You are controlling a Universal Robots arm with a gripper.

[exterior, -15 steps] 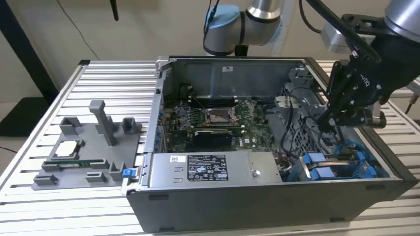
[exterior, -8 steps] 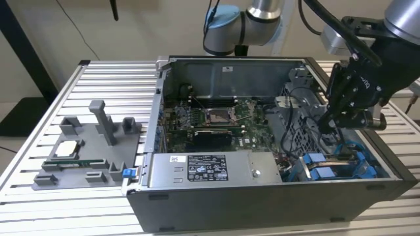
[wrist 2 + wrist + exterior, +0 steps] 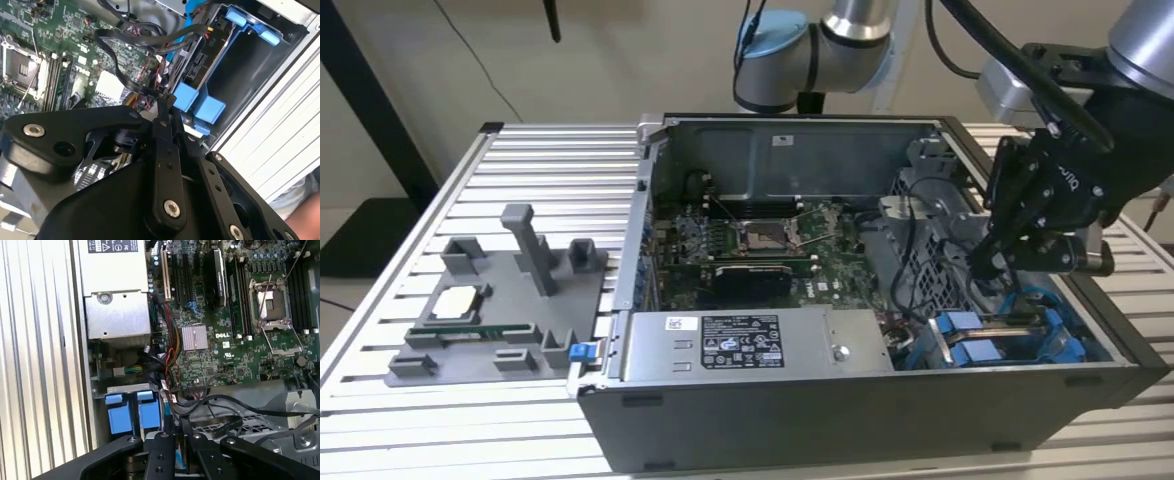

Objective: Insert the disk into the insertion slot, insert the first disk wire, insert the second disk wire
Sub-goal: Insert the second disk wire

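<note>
The disk (image 3: 202,62) sits edge-on in its blue carrier (image 3: 987,338) inside the insertion slot (image 3: 250,75), at the front corner of the case on the exterior view's right. My gripper (image 3: 983,270) hangs right above that bay. In both wrist views its fingertips (image 3: 167,100) are pressed together beside the carrier's blue tabs (image 3: 149,412). A thin black disk wire (image 3: 161,375) runs down from the cable bundle and ends between the tips (image 3: 172,417). A second black wire (image 3: 125,55) loops across the board toward the disk.
The grey power-supply box (image 3: 734,345) lies along the case front, with the motherboard (image 3: 747,240) behind it. A perforated metal cage (image 3: 250,427) stands next to the bay. On the exterior view's left, a grey fixture (image 3: 494,300) on the slatted table holds small parts.
</note>
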